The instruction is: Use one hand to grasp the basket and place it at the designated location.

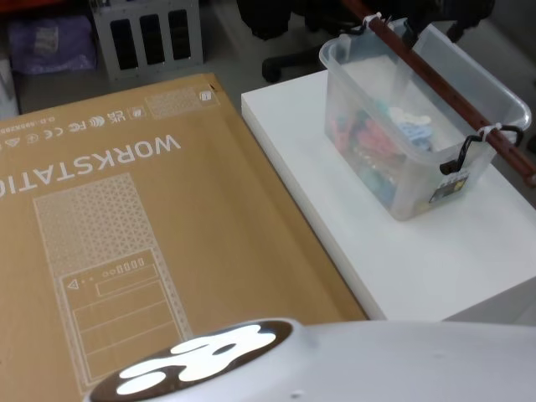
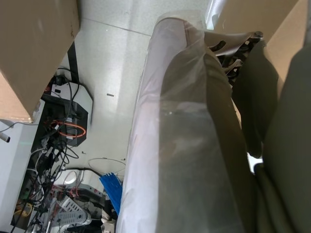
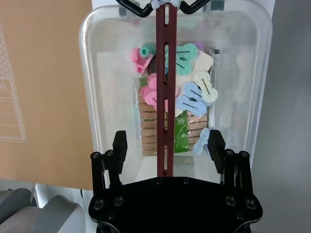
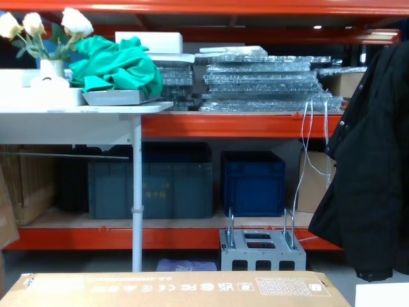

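The basket [image 1: 419,134] is a translucent whitish tub standing on the white table [image 1: 402,260] at the right. It holds colourful clips and wooden pegs. A thin reddish-brown bar handle [image 1: 435,92] runs along its top on white loops. In the right wrist view my right gripper [image 3: 167,148] hangs open above the basket [image 3: 107,73]. The bar handle [image 3: 165,97] passes between its two black fingers [image 3: 120,145], and no contact shows. How far above the bar the fingers are, I cannot tell.
A large flat cardboard box [image 1: 126,234] printed WORKSTATION lies left of the table, close to its edge. A grey metal stand [image 1: 149,33] and a chair base [image 1: 289,63] are on the floor behind. Dark blue crates [image 4: 252,182] sit on the far shelves.
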